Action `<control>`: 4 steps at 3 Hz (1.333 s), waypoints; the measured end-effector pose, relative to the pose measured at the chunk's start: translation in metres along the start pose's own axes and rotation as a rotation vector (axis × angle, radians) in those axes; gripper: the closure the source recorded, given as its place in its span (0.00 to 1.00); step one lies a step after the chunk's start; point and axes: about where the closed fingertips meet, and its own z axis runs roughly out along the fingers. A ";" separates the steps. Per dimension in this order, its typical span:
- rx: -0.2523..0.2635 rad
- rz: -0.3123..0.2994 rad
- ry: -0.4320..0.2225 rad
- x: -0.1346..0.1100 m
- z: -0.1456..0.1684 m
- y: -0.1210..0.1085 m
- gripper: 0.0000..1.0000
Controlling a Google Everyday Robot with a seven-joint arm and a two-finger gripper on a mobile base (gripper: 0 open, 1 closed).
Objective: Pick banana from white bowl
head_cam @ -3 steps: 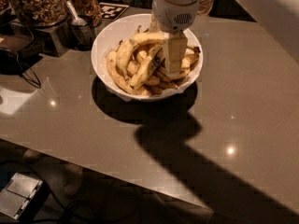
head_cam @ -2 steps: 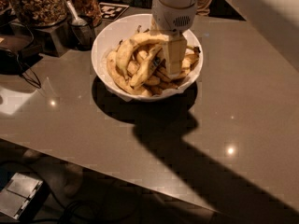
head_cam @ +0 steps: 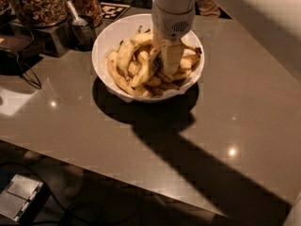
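Note:
The white bowl (head_cam: 106, 41) stands on the grey table at the back, filled with several yellow bananas. My gripper (head_cam: 170, 62) reaches straight down into the middle of the bowl from above, its white wrist covering the bowl's far part. A long curved banana (head_cam: 143, 72) with a dark mark near its middle lies slanted right against the gripper's left side. Whether the gripper is around this banana or only beside it is hidden. Other bananas lie around it, one curving along the bowl's left wall.
Glass jars of nuts (head_cam: 40, 4) and a metal cup with a scoop (head_cam: 82, 27) stand at the back left, close to the bowl. Cables (head_cam: 21, 72) lie at the left edge. The table's front edge runs diagonally across the bottom.

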 end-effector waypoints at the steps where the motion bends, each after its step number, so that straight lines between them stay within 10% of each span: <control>1: 0.000 0.000 0.000 0.000 0.000 0.000 0.66; 2: 0.000 0.000 0.000 0.000 0.000 0.000 0.89; 4: 0.015 0.016 -0.013 0.000 -0.002 -0.003 1.00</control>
